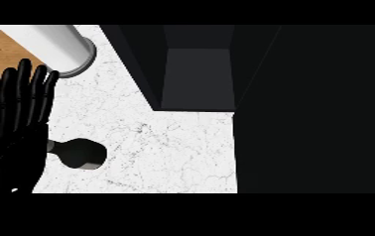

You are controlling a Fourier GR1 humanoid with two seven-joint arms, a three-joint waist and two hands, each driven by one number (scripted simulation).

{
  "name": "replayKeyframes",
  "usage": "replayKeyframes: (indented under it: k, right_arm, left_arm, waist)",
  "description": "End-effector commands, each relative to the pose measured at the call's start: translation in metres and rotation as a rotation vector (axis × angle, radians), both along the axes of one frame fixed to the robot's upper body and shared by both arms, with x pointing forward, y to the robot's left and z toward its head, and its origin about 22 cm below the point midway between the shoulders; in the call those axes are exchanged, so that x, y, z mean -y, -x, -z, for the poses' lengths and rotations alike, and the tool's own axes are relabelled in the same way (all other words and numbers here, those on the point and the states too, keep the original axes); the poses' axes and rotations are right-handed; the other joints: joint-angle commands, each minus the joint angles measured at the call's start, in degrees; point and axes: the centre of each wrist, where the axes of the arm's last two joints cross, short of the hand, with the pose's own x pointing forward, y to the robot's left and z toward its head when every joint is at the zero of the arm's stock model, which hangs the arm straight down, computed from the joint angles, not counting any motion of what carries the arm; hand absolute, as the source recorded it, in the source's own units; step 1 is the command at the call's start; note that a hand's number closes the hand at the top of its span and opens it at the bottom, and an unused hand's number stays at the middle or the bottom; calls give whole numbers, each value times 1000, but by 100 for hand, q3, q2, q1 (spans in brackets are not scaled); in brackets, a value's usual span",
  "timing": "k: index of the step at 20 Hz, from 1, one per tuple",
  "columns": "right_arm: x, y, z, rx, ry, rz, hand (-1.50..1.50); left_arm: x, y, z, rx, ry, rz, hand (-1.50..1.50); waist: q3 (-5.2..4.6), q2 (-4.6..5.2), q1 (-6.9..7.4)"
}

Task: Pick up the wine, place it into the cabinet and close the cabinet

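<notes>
The wine bottle point(82, 153) is a dark shape on the white marble counter point(168, 146), low at the left, its narrow neck pointing left. My left hand point(23, 111) shows at the left edge, open with fingers straight and pointing up. Its lower part is right beside the bottle's neck; whether they touch I cannot tell. The dark cabinet point(198, 76) stands at the top centre, its grey inside showing. A large black surface point(304, 111), apparently part of the cabinet, fills the right side. My right hand is not visible.
A white cylinder point(55, 44) on a grey round base stands at the top left, just above my left hand's fingertips. A strip of wood point(11, 41) shows in the top left corner.
</notes>
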Motion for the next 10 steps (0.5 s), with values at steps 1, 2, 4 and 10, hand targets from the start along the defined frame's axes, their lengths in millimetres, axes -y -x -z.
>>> replayKeyframes:
  k: [1,2,4,10]
  right_arm:
    - [-1,10,3,3,-15,-33,-150]
    - [-8,3,10,-3,-21,-47,-150]
    - [-1,36,4,-27,-15,-62,-150]
    - [3,41,1,-163,2,-279,-150]
  left_arm:
    - [-10,16,14,-2,-37,27,-150]
    - [-12,10,20,-10,-30,77,-150]
    - [-7,42,8,-33,-49,174,-150]
    - [-13,69,28,-231,175,382,-150]
  waist:
    - [-68,-21,-100]
    - [-68,-17,-98]
    - [-68,-44,-104]
    - [-71,-43,-49]
